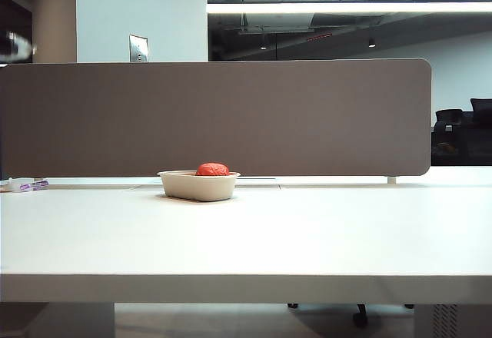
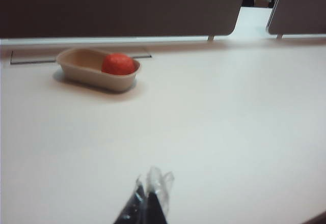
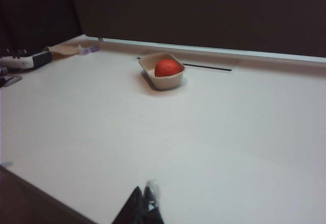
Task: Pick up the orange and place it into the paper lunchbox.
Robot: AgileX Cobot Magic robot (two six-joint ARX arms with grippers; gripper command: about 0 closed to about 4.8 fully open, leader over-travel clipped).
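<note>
The reddish-orange orange [image 1: 213, 170] lies inside the beige paper lunchbox [image 1: 192, 190], toward one end of it, on the white table just in front of the partition. Both wrist views show the same thing from a distance: the orange [image 2: 118, 64] in the lunchbox [image 2: 76, 67], and the orange [image 3: 168, 67] in the lunchbox [image 3: 165, 83]. My left gripper [image 2: 147, 189] hangs far back from the box, its dark fingertips pressed together with nothing between them. My right gripper [image 3: 144, 194] is also well away from the box, near the table's front edge, shut and empty. Neither arm appears in the exterior view.
A tall grey partition [image 1: 215, 115] closes off the back of the table. A small white and purple item [image 1: 27, 185] lies at the far left by the partition. A narrow slot [image 2: 30, 59] runs in the tabletop behind the box. Some devices [image 3: 25, 61] sit at the table's far side.
</note>
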